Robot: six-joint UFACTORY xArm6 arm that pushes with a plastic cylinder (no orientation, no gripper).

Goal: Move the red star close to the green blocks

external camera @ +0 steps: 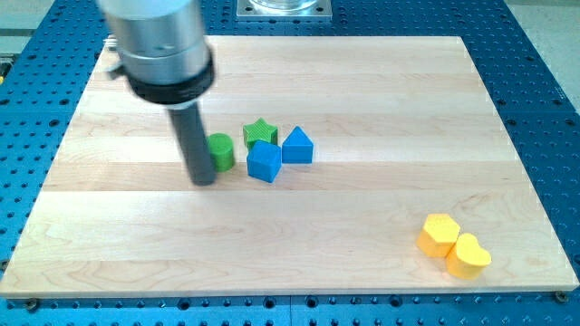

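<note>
No red star shows in the camera view. My tip [203,181] rests on the wooden board [381,100], just left of a green round block [221,151] and touching or nearly touching it. A green star [260,132] lies a little to the right of and above the round block. The rod and the grey arm body above it hide part of the board at the upper left.
A blue cube [264,162] sits right of the green round block, below the green star. A blue house-shaped block [297,146] is next to it on the right. Two yellow blocks, a hexagon [440,234] and a heart [468,256], lie at the lower right.
</note>
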